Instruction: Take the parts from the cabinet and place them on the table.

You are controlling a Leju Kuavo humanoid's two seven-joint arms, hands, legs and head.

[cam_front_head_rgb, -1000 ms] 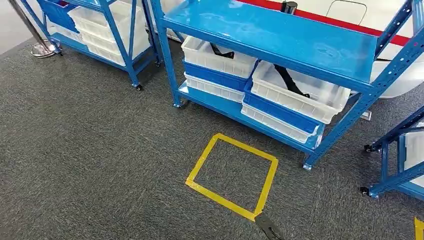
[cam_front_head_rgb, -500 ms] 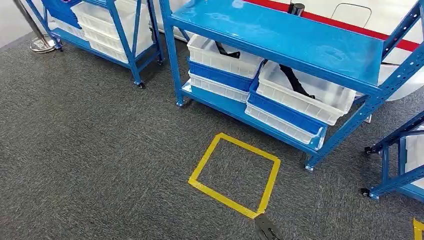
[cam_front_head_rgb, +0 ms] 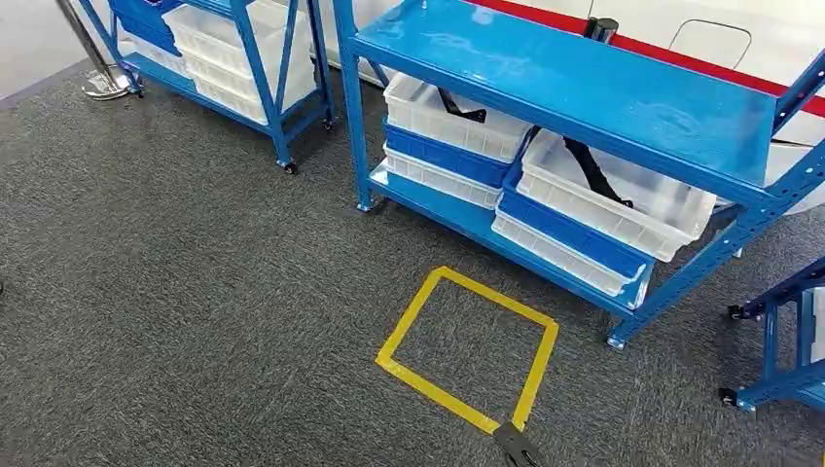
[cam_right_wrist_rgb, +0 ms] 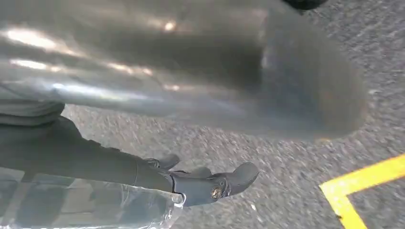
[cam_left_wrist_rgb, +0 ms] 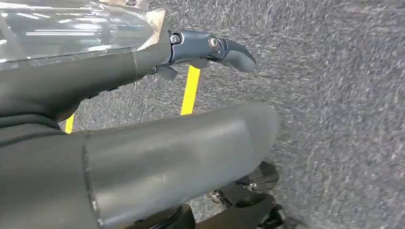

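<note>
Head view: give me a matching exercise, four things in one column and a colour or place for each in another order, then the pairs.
Things:
1. tape square
2. rack top shelf
3. black strap part
4. stanchion base

Descriptions:
A. plain blue surface
B. yellow, on the carpet before the rack
C. metal, far left by the wall
D. lying in a white bin on the lower shelf

Pairs: 1-B, 2-A, 3-D, 4-C

Low blue shelf (cam_front_head_rgb: 584,88) overhangs the white bins (cam_front_head_rgb: 623,199), leaving only a narrow gap above them
</note>
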